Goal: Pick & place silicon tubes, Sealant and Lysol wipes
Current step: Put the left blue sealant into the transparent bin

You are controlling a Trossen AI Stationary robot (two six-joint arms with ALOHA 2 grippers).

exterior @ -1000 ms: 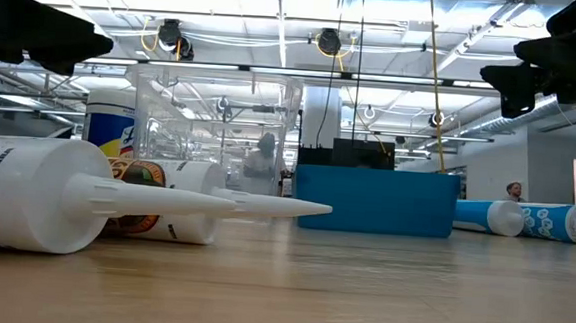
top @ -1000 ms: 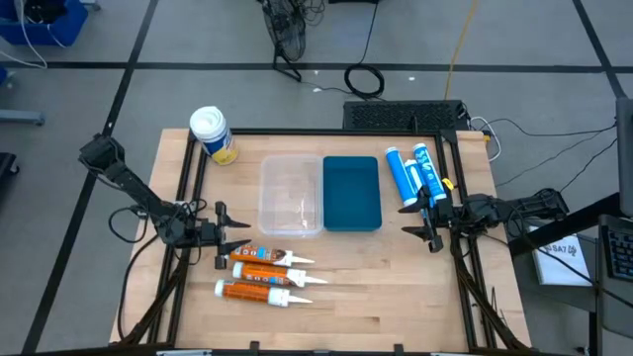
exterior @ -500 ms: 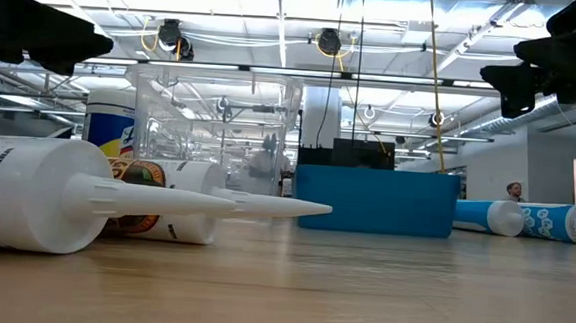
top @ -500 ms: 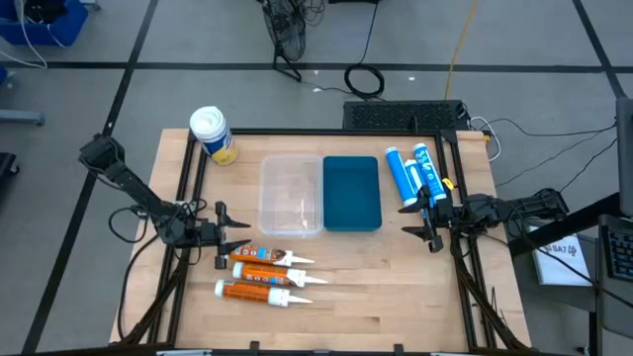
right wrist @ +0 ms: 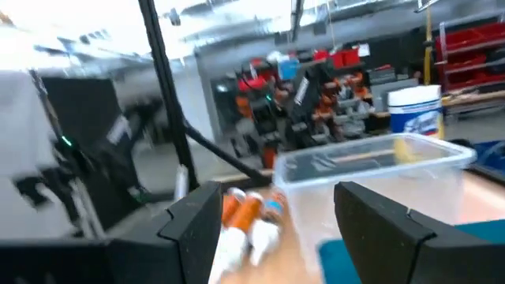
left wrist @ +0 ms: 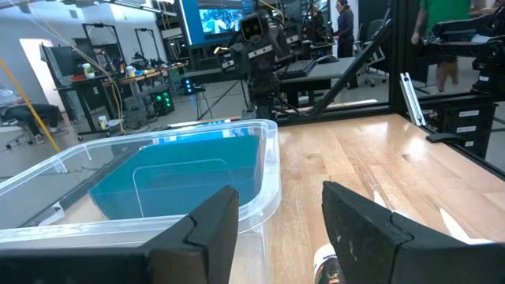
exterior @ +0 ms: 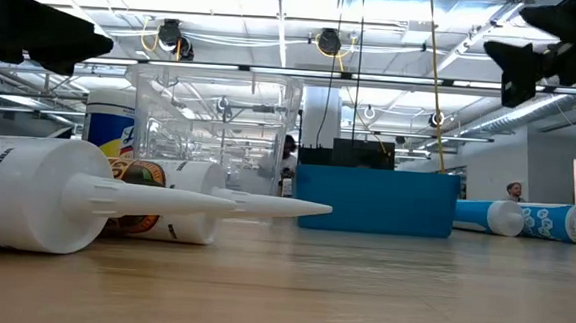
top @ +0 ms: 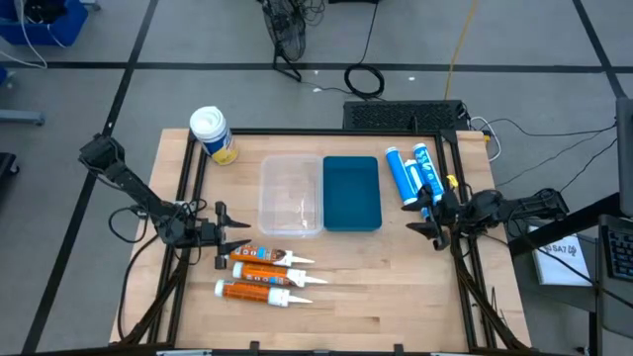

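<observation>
Watching the right arm: I see the right hand point(top: 435, 214) has shifted a little since the earlier pictures and turned toward the blue tubes point(top: 413, 173); the right wrist view is smeared, so I judge it is swinging now.
Right hand state: its fingers stand apart and hold nothing.
Left hand: the left hand point(top: 226, 237) has not moved; it hangs open and empty just beside the orange cartridges point(top: 265, 274), close to the clear bin point(top: 291, 195).
Lysol wipes: the Lysol wipes point(top: 212, 134) stand upright at the far left corner of the bench point(top: 376, 287), well apart from both hands.
Sealant: three orange cartridges lie side by side on the near left part of the bench, nozzles pointing to the right.
Containers: the clear bin and the blue bin point(top: 351, 193) sit touching in the middle; I see nothing inside them.
Meaning for the task: I judge nothing is placed yet, and the right arm is starting the first approach, probably to the tubes.
Next need: I must lower the right hand over one tube before closing.
</observation>
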